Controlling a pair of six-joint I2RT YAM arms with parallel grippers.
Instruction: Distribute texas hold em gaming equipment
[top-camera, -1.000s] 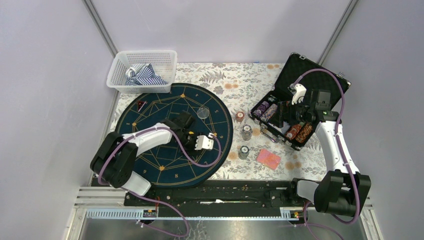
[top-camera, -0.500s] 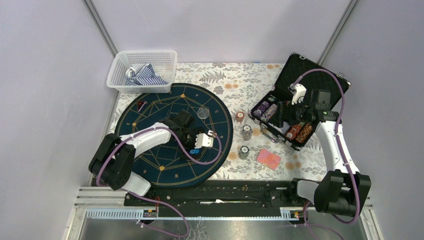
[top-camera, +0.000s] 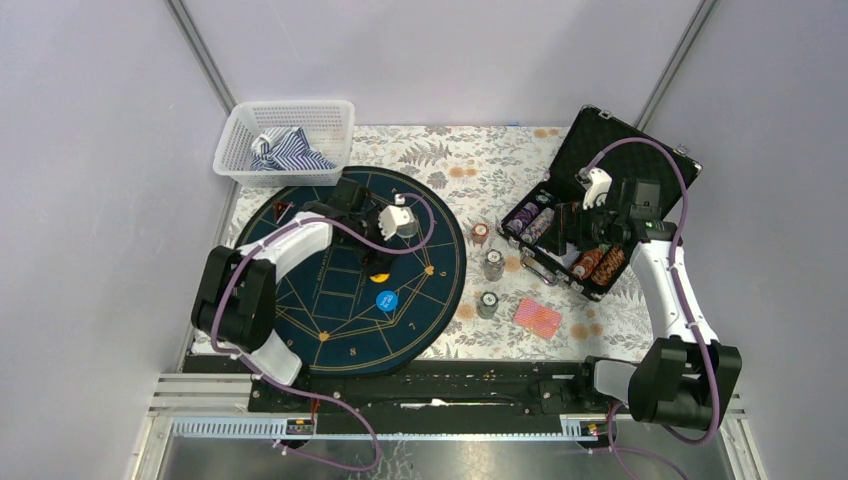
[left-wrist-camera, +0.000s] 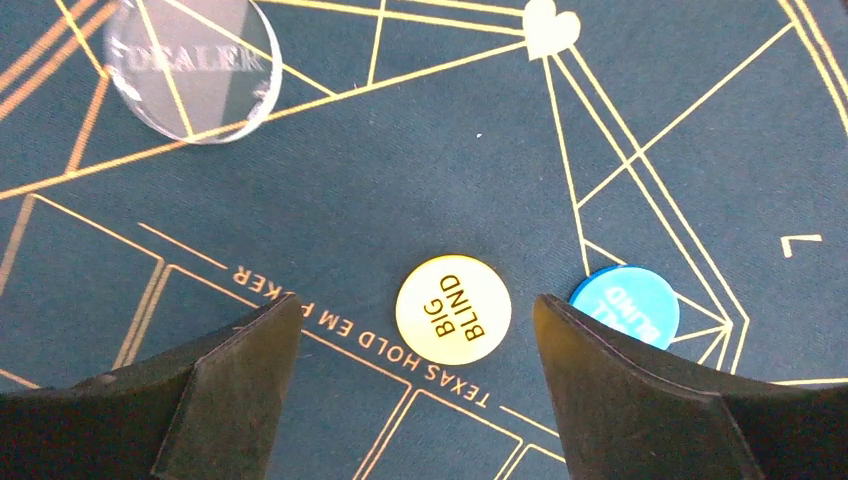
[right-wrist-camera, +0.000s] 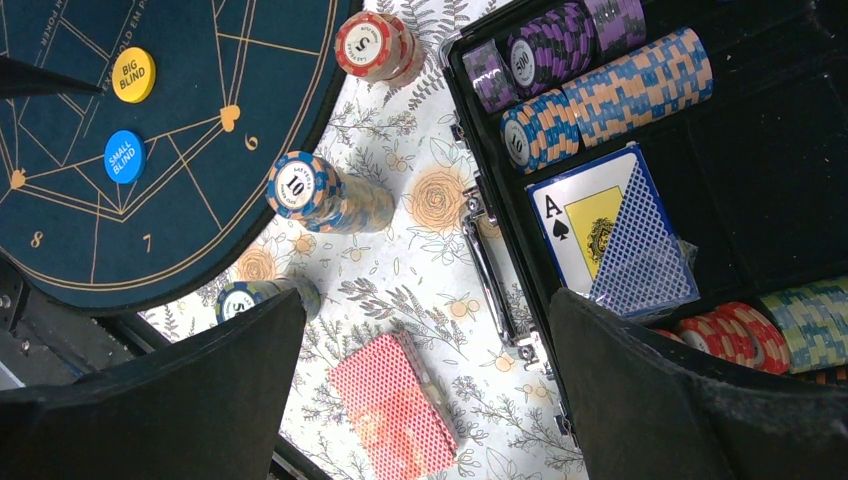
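Overhead, the left tool (top-camera: 393, 220) hung above the far part of the mat (top-camera: 330, 335), jaws spread and grasping nothing. Nearer the arms, the yellow disc (top-camera: 379, 273) and the blue disc (top-camera: 386, 299) lay flat on the mat, close together but not touching. A basket (top-camera: 240, 135) holding a striped cloth (top-camera: 290, 152) stood at the mat's far left edge. On the floral desk (top-camera: 480, 160), between the mat and the open case (top-camera: 615, 150), three chip stacks (top-camera: 493, 263) stood in a loose line. The red cards (top-camera: 537, 317) lay just right of the nearest stack. The right tool (top-camera: 580, 222) hovered over the case, released and empty.

Seen from the left wrist, the two dark fingers (left-wrist-camera: 230, 390) stood wide apart. The yellow disc (left-wrist-camera: 453, 310), lettered BIG BLIND, lay on the mat (left-wrist-camera: 400, 150) in the gap and touched neither finger. The blue disc (left-wrist-camera: 625, 305) showed just beside one finger, partly hidden by it. The clear disc (left-wrist-camera: 190, 68), marked DEALER, lay well off across the gold lines.

From the right wrist, that tool's fingers (right-wrist-camera: 180, 400) were likewise wide apart with nothing held. The red cards (right-wrist-camera: 395, 410) lay on the desk (right-wrist-camera: 440, 200) between them, near the case (right-wrist-camera: 780, 150). A red-and-white stack stood by the mat's edge, a blue-and-orange one nearer, and a third was half hidden behind a finger. Inside the case, chip rows (right-wrist-camera: 610, 90) lay on their sides around a blue deck (right-wrist-camera: 610, 230) showing an ace of spades. Both coloured discs sat on the mat beyond.
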